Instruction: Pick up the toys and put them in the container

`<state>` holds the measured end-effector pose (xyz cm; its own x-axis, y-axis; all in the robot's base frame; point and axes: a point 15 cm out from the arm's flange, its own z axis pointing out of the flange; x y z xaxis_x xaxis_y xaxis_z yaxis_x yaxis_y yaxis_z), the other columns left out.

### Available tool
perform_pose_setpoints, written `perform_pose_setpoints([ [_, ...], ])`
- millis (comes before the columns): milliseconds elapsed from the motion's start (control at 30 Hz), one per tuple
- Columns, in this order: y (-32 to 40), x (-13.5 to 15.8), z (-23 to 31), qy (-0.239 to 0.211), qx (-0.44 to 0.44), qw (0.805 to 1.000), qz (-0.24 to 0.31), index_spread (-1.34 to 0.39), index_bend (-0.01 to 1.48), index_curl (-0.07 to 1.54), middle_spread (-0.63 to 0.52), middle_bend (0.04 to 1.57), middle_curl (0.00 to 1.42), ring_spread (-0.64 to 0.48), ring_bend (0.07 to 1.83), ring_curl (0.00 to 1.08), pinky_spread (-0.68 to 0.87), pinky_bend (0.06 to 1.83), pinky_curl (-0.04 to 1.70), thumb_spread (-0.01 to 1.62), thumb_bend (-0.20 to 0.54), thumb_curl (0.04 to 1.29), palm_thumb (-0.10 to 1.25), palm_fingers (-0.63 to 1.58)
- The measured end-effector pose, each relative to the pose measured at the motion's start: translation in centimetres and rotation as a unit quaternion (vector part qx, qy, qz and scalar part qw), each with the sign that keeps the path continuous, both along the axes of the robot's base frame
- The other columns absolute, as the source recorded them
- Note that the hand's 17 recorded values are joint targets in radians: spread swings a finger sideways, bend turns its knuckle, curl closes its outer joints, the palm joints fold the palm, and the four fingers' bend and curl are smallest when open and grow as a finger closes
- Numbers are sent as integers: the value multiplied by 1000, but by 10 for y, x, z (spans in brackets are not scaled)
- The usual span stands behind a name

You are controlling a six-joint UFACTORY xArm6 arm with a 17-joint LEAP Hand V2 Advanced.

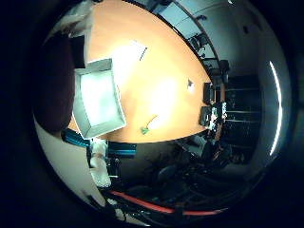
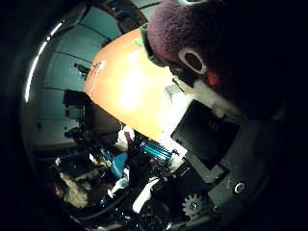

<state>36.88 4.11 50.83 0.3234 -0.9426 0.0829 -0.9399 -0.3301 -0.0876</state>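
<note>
While the dark maroon plush toy (image 2: pixel 211 53) sits pressed against the palm, with the hand (image 2: pixel 211 144) curled round it, the white container (image 1: pixel 98 97) lies open on the orange table (image 1: pixel 161 71), at about nine o'clock from a small green-and-yellow toy (image 1: pixel 148 126) near the table edge.
</note>
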Motion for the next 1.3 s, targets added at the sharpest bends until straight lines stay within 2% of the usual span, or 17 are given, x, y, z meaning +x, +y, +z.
perform_pose_setpoints([
  [100, 2, 6, -14, 1, 0, 1000, 0, -232, 1093, 814, -138, 1330, 749, -227, 1349, 783, -216, 1143, 1054, 1036, -14, 680, 1027, 1106],
  [200, -1, 7, -21, 6, -1, 1000, -6, -232, 1097, 817, -138, 1328, 750, -228, 1345, 784, -216, 1144, 1057, 1066, -21, 660, 967, 1110],
  [467, -7, 6, -48, 27, -3, 1000, -15, -257, 1032, 798, -160, 1259, 747, -238, 1315, 753, -237, 1122, 1028, 1165, -20, 515, 898, 1072],
  [600, -12, 6, -57, 14, -1, 1000, -17, -304, 817, 767, -176, 1190, 720, -243, 1260, 702, -290, 1071, 961, 1158, -26, 446, 835, 1012],
  [667, -14, 2, -65, 21, -2, 1000, -17, -336, 655, 735, -193, 1119, 694, -253, 1228, 667, -349, 1036, 905, 1148, -31, 412, 788, 904],
  [733, -15, -1, -67, 28, -3, 999, -16, -371, 465, 681, -208, 1061, 673, -262, 1206, 642, -399, 992, 863, 1140, -32, 380, 737, 704],
  [767, -15, -2, -67, 29, -3, 999, -15, -395, 421, 671, -219, 1004, 658, -261, 1198, 632, -406, 973, 849, 1131, -37, 363, 702, 622],
  [833, -16, -5, -69, 36, -4, 999, -15, -428, 375, 635, -229, 901, 625, -249, 1117, 601, -326, 890, 834, 1117, -36, 338, 656, 355],
  [933, -18, -14, -72, 54, -8, 998, -17, -439, 330, 566, -199, 743, 558, -198, 989, 533, -110, 832, 806, 1091, -36, 306, 569, 185],
  [1000, -18, -15, -73, 57, -8, 998, -13, -427, 304, 521, -157, 630, 504, -140, 899, 484, 76, 812, 777, 1070, -35, 290, 516, 133],
  [1133, -17, -15, -73, 57, -7, 998, -8, -420, 251, 456, -90, 495, 429, -41, 759, 401, 320, 759, 697, 1049, -29, 275, 464, 113],
  [1300, -18, -14, -73, 58, -9, 998, -6, -420, 199, 412, -60, 400, 379, 28, 651, 334, 449, 655, 594, 1037, -28, 270, 437, 162],
])
